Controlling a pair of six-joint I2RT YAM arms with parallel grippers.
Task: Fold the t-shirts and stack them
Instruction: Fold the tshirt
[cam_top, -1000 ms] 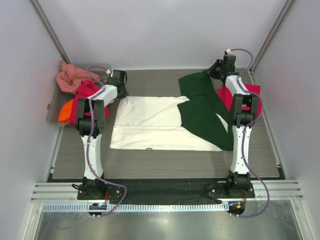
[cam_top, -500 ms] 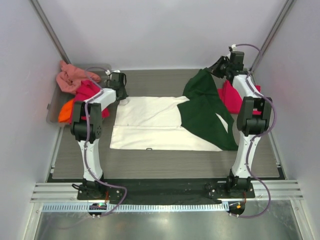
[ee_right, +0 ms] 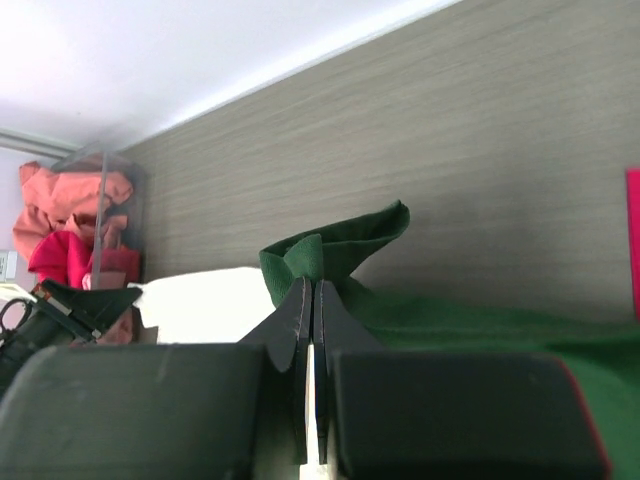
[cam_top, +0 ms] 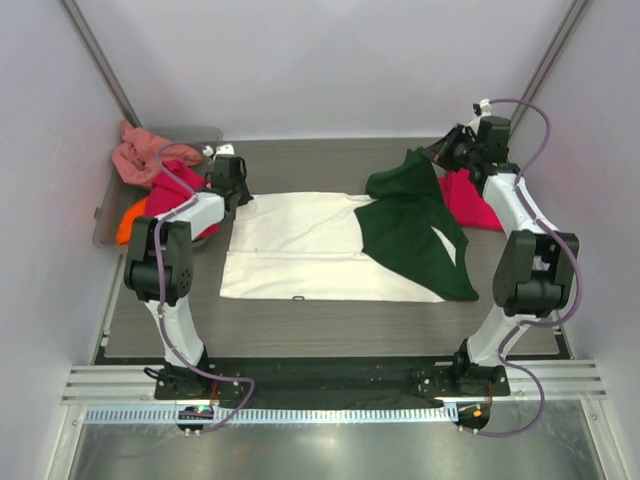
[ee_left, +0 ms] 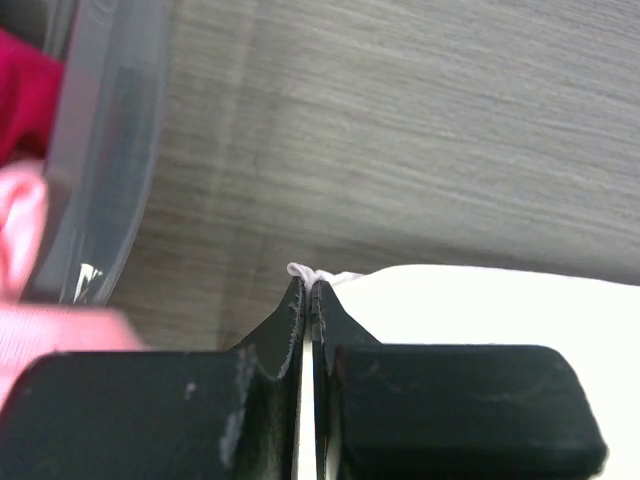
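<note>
Grey wood-grain table (cam_top: 330,325) carried, at far left, a plastic tray (cam_top: 102,225) heaped with pink and orange shirts (cam_top: 140,158). Left gripper (ee_left: 311,290) was clamped on the far-left corner of the cream-white shirt (cam_top: 300,250). Right gripper (ee_right: 313,290) pinched its raised green sleeve (ee_right: 345,240), beside a crimson-pink shirt (cam_top: 470,200).

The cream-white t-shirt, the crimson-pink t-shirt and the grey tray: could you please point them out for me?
cream-white t-shirt (cam_top: 290,245), top view, white body panel.
crimson-pink t-shirt (cam_top: 468,205), top view, its visible middle.
grey tray (cam_top: 102,225), top view, left rim.
</note>
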